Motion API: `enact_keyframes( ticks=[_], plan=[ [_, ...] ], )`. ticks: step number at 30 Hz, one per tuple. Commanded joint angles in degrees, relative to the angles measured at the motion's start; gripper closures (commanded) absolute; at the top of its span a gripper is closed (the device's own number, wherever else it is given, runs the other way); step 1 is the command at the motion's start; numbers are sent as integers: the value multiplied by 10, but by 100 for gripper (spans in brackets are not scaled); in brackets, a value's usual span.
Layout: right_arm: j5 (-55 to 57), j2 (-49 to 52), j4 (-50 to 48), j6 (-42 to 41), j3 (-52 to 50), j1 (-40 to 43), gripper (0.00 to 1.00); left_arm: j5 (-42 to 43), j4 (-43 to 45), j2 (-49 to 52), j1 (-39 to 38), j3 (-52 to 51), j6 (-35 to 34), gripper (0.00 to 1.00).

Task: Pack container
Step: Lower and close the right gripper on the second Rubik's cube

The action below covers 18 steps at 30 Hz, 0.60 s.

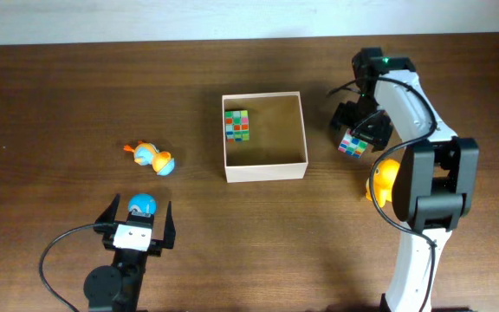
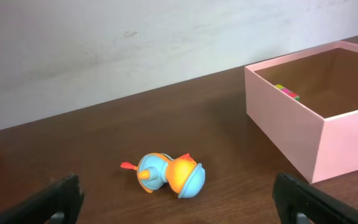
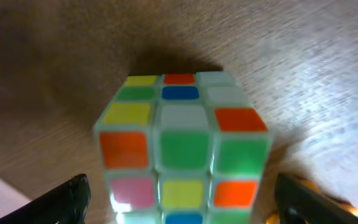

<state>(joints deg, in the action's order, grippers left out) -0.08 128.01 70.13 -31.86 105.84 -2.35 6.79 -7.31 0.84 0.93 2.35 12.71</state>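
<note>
Box (image 1: 264, 172) sits mid-table, open top up, w/ one cube (image 1: 237, 125) inside against its left wall, toward the far corner. My R gripper (image 1: 358, 127) is just right of the box, jaws spread wide, pointing down over a 2nd cube (image 3: 182, 155) that looks to rest on the table outside the box. In the wrist view that cube fills most of the gap btwn my fingers (image 3: 73, 196). Both sit close to its sides, but I can't tell if either pad touches it. A yellow-orange toy (image 1: 385, 180) also lies right of the box, nearer its front edge than the 2nd cube, partly hidden by my arm. My L gripper (image 1: 139, 212) is well off the box's front-left corner, jaws fully apart, gripping nothing. Overhead shows a small blue thing (image 1: 141, 204) btwn its fingers; can't tell if it touches them. An orange-blue toy (image 2: 169, 174) lies on its side left of the box, apart from it.
</note>
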Motion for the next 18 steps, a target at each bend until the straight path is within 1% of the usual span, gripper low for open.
enact_keyframes(
  ticks=[1, 8, 13, 15, 18],
  plan=[
    [-3, 0, -19, 6, -22, -2, 11, -4, 1, -5, 3, -4, 7, 1],
    [-3, 0, -58, 38, -37, -2, 14, -4, 1, -5, 3, -4, 7, 1],
    [-3, 0, -74, 48, -37, -2, 20, -4, 1, -5, 3, -4, 7, 1],
    [-3, 0, -76, 49, -37, -2, 24, -4, 1, -5, 3, -4, 7, 1],
    [-3, 0, -78, 50, -37, -2, 34, -4, 1, -5, 3, -4, 7, 1]
  ],
)
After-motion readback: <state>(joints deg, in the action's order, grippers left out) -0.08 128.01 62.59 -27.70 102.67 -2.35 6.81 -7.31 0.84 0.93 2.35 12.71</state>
